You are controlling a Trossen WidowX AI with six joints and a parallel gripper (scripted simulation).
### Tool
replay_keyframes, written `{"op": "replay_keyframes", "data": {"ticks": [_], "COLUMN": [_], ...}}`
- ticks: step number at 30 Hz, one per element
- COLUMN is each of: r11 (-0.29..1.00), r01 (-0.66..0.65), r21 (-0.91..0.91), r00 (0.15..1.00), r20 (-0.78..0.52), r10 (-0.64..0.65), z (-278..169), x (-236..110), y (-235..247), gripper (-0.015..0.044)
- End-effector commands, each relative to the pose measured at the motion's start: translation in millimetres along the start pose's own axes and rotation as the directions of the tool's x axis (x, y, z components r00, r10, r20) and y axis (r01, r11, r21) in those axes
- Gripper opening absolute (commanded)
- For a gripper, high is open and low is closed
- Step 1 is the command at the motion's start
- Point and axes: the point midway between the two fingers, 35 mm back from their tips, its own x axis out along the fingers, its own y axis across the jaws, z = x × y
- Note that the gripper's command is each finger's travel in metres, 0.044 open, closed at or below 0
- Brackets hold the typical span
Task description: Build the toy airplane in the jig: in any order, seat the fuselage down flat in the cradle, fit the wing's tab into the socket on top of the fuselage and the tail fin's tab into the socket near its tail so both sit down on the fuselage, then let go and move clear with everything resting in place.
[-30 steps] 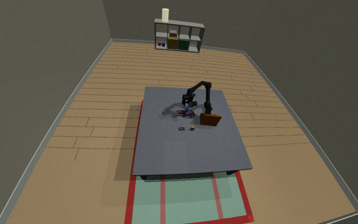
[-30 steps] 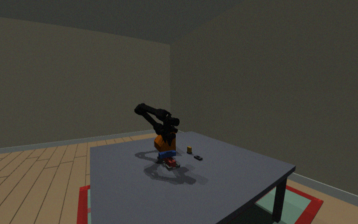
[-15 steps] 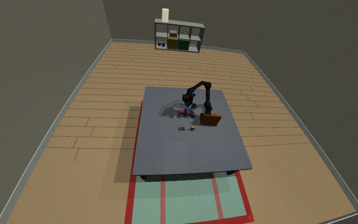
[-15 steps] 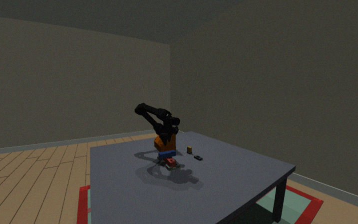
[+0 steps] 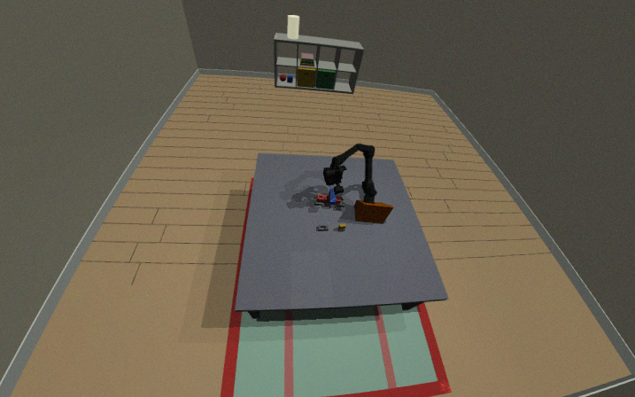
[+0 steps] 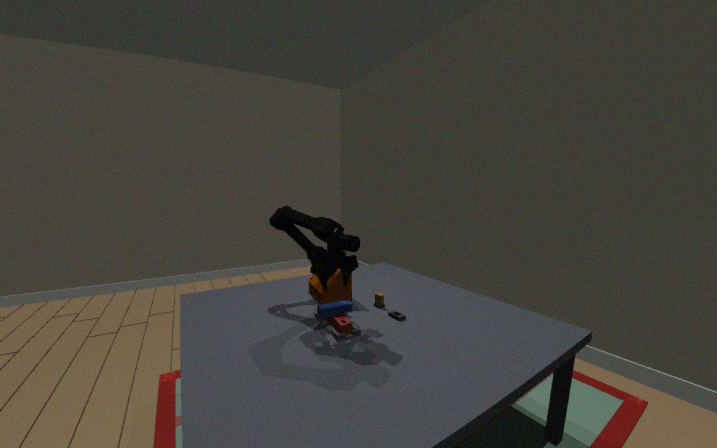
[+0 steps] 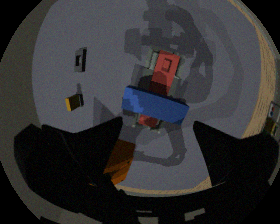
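Top view: the arm (image 5: 365,162) reaches from its orange base (image 5: 373,212) toward ten o'clock, and the gripper (image 5: 335,190) hangs just above the jig (image 5: 321,199). The red fuselage (image 5: 333,199) lies in the cradle with the blue wing (image 5: 331,194) across it, so two parts look to be in place. The yellow fin (image 5: 342,227) sits on the table (image 5: 339,266) at about six o'clock from the jig, well apart from it, beside a small dark piece (image 5: 321,228); it probably waits there as the last part to fit.

Exterior view: the gripper (image 6: 337,271) is raised above the wing (image 6: 334,307), not touching it. The wing lies crosswise on the fuselage (image 6: 341,322), apparently level, which suggests its tab is down in the socket. The fin (image 6: 378,299) stands at two o'clock from the plane.

Wrist view: the wing (image 7: 155,104) spans the middle and the fuselage (image 7: 165,70) runs off toward twelve o'clock, its square tail socket bare. The fingers are spread wide with nothing between them, free for the fin (image 7: 74,102) at nine o'clock.
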Motion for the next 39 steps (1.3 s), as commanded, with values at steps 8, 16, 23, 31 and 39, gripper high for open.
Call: {"op": "replay_keyframes", "data": {"ticks": [8,16,23,31,39], "r11": [0.999,1.0,1.0,1.0,1.0], "r01": [-0.05,-0.014,-0.014,-0.012,-0.012], "r21": [0.002,0.015,0.015,0.015,0.016], "r00": [0.999,1.0,1.0,1.0,1.0], "r20": [0.019,0.003,0.003,0.003,0.003], "r10": [0.05,0.014,0.014,0.012,0.012], "z": [20,-17,-16,-17,-17], "x": [-13,-2,27,63,75], "y": [140,253,254,253,254], "gripper": [0.044,0.044,0.044,0.044,0.044]}}
